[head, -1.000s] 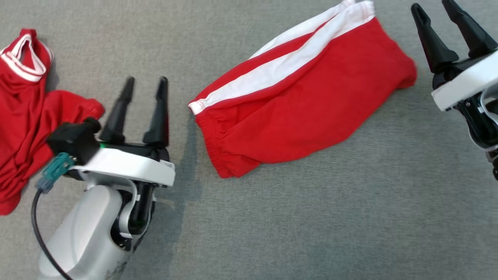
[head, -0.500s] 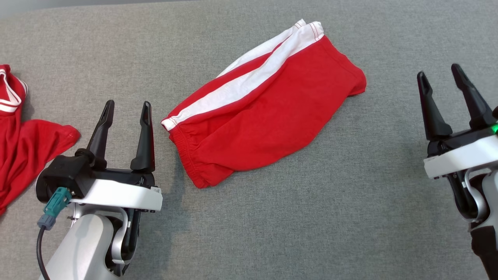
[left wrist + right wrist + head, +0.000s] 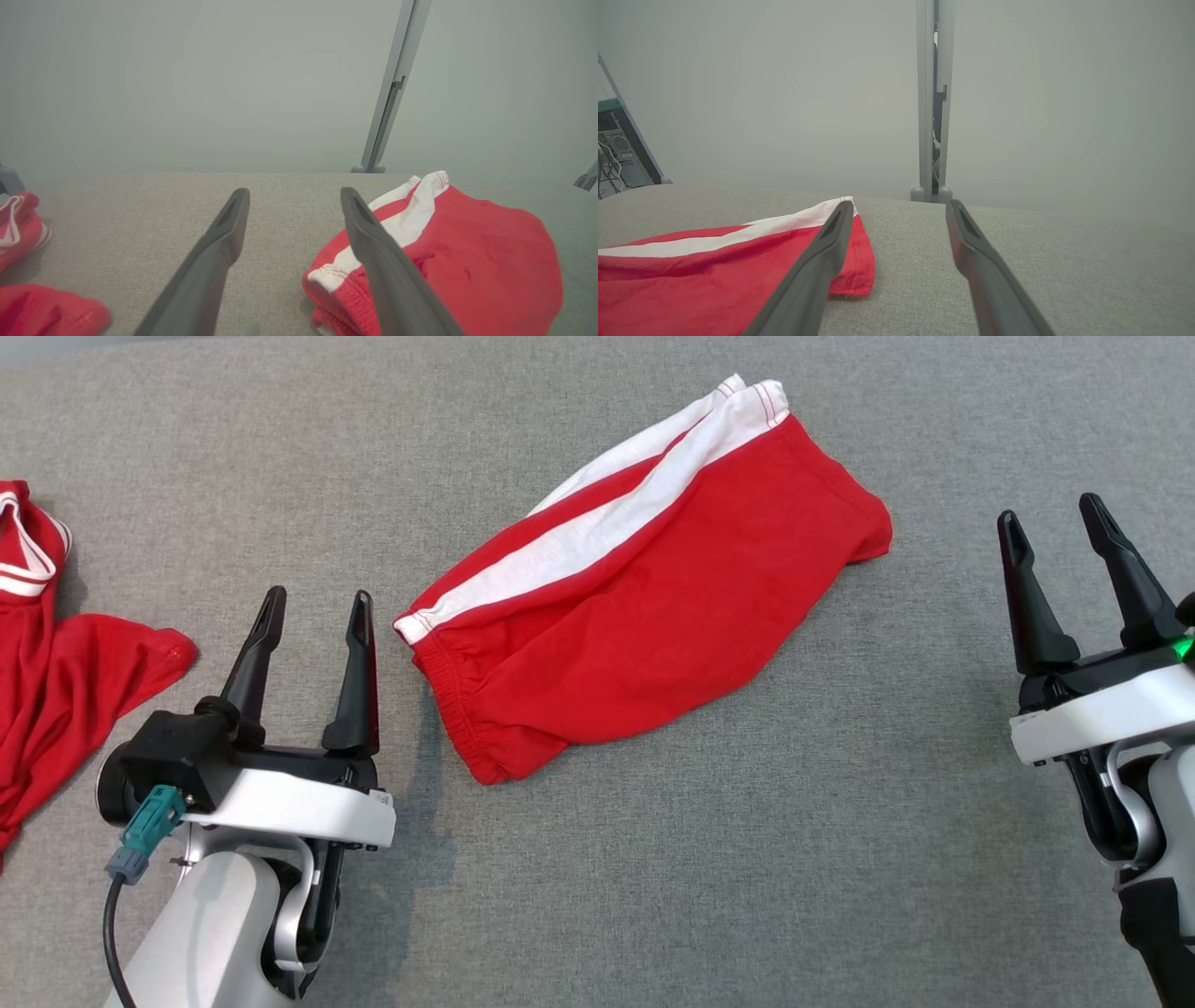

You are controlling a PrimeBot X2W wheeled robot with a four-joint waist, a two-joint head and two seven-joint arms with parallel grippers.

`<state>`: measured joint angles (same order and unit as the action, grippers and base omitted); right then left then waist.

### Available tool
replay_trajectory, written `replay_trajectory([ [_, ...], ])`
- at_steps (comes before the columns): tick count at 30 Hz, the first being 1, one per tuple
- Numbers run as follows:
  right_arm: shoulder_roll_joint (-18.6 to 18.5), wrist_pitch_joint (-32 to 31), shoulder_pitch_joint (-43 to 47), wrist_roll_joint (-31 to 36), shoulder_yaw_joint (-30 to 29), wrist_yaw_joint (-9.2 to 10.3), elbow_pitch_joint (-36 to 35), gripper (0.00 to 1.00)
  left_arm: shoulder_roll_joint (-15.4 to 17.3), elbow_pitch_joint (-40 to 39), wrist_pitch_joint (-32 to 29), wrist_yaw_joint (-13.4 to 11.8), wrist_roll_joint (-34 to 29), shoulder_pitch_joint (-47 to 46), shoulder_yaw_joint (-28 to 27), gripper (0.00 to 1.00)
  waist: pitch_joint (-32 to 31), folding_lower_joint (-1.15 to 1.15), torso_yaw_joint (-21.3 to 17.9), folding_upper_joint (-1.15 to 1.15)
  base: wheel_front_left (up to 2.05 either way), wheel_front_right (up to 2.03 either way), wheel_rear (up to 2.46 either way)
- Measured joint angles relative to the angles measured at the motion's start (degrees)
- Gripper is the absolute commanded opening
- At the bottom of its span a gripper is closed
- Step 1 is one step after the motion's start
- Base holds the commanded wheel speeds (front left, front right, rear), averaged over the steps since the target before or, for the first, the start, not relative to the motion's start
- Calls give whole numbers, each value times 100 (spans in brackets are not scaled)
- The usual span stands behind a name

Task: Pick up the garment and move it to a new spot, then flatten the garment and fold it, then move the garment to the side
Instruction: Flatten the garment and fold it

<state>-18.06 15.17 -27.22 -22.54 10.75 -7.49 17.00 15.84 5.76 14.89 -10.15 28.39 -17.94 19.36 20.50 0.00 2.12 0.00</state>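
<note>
The garment (image 3: 644, 607), red shorts with white side stripes, lies folded and slanted on the grey table (image 3: 747, 859); it also shows in the left wrist view (image 3: 467, 261) and the right wrist view (image 3: 691, 280). My left gripper (image 3: 317, 602) stands open just left of the waistband end, holding nothing; its own camera shows it (image 3: 292, 198) over bare cloth-covered table. My right gripper (image 3: 1050, 518) stands open to the right of the shorts' leg end, apart from it, and is seen from its wrist (image 3: 899, 205) with nothing between the fingers.
A second red garment (image 3: 56, 663) with white trim lies crumpled at the table's left edge, also in the left wrist view (image 3: 23, 261). A grey post (image 3: 931, 102) rises behind the table's far edge. Bare grey table lies in front of the shorts.
The head camera pulled back and shifted, so the whole picture changed. Both grippers now sit lower in view, beside the shorts; both stay open and the shorts lie as before.
</note>
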Motion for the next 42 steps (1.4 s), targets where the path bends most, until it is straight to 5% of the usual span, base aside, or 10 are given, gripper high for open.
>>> replay_trajectory([
  [10, -280, -114, -846, -30, 176, 0, 378, 100, -97, 1, 0, 78, -65, -196, 55, 100, 174, 0, 194, 0, 0, 0, 0],
  [29, -285, -680, -2136, -959, 1976, 0, 3004, 100, -770, 271, 0, 514, -266, -401, -63, 100, 575, 0, 861, 0, 0, 0, 0],
  [30, -267, -693, -2175, -1014, 2011, 0, 3081, 86, -790, 287, 0, 533, -265, -404, -86, 100, 572, 0, 852, 0, 0, 0, 0],
  [31, -232, -692, -2206, -1083, 2029, 0, 3153, 62, -811, 292, 0, 554, -277, -413, -91, 100, 564, 0, 844, 0, 0, 0, 0],
  [32, -201, -691, -2225, -1166, 2086, 0, 3177, 53, -833, 298, 0, 565, -298, -431, -94, 100, 555, 0, 834, 0, 0, 0, 0],
  [33, -163, -692, -2239, -1262, 2126, 0, 3209, 0, -853, 310, 0, 595, -315, -461, -105, 100, 547, 0, 822, 0, 0, 0, 0],
  [42, 54, -193, -2007, -2001, 2228, -1, 3148, 0, -843, 354, 0, 658, -478, -466, -196, 100, 453, 0, 532, 0, 0, 0, 0],
])
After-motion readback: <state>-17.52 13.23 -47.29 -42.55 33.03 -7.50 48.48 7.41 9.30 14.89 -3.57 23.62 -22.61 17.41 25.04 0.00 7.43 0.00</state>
